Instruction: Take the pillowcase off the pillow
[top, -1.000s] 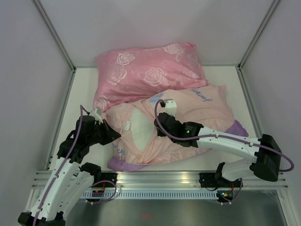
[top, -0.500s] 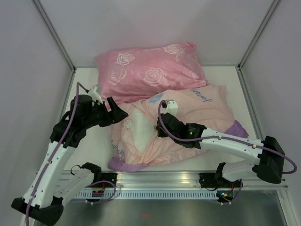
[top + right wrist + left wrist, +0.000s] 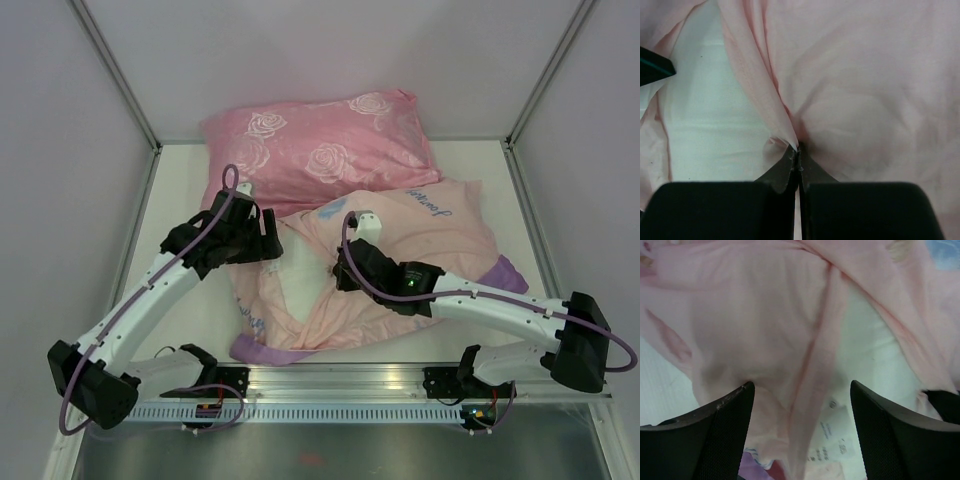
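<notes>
The pillowcase (image 3: 430, 230) lies inside out, pale pink with purple edges, across the table's middle. The white pillow (image 3: 300, 278) shows through its opening on the left. My left gripper (image 3: 268, 240) hovers open over the case's left part; in the left wrist view its fingers (image 3: 725, 425) stand wide apart above a pink fold (image 3: 820, 355) and the pillow's label (image 3: 837, 440), gripper (image 3: 801, 405) holding nothing. My right gripper (image 3: 340, 272) is shut on a pinch of the pillowcase (image 3: 865, 75) at the opening's rim, gripper (image 3: 798, 150) beside the bare pillow (image 3: 705, 110).
A pink rose-patterned pillow (image 3: 320, 150) lies at the back, touching the pillowcase's far edge. White walls with metal posts close in the table on three sides. The aluminium rail (image 3: 330, 380) with both arm bases runs along the near edge.
My left gripper opened, letting go of the case's left edge, then rose and swung toward the back right over the opening. The right gripper kept its pinch, barely moving.
</notes>
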You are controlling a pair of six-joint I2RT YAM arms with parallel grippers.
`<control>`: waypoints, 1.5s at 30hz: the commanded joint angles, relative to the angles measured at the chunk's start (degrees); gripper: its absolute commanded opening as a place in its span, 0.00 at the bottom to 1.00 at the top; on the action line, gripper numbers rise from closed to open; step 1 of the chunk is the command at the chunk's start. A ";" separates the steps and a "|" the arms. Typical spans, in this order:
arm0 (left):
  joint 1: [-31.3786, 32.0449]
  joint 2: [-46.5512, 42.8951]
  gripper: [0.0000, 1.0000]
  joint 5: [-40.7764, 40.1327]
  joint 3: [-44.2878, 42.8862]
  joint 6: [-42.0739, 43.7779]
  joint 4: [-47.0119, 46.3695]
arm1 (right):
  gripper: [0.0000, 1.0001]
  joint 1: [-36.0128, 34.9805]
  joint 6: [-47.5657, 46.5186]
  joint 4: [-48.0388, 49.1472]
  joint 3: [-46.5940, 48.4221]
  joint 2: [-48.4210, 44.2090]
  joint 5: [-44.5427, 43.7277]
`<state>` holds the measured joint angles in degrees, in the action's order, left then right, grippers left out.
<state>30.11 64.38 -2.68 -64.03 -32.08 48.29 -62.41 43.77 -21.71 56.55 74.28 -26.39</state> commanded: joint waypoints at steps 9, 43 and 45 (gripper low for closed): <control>-0.31 8.39 0.78 -18.94 4.44 -1.32 4.09 | 0.00 -0.08 2.20 -7.11 -5.13 -8.62 -6.56; -4.53 -19.55 0.02 19.19 29.66 -6.77 -36.77 | 0.98 8.54 -16.34 -15.48 10.23 -17.07 15.56; -4.53 -22.18 0.02 20.16 30.63 -7.21 -39.84 | 0.98 7.84 -16.87 -15.11 16.46 -12.27 20.23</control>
<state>25.45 45.56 10.81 -33.87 -36.58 20.29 -54.04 30.68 -39.42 65.19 57.34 -15.84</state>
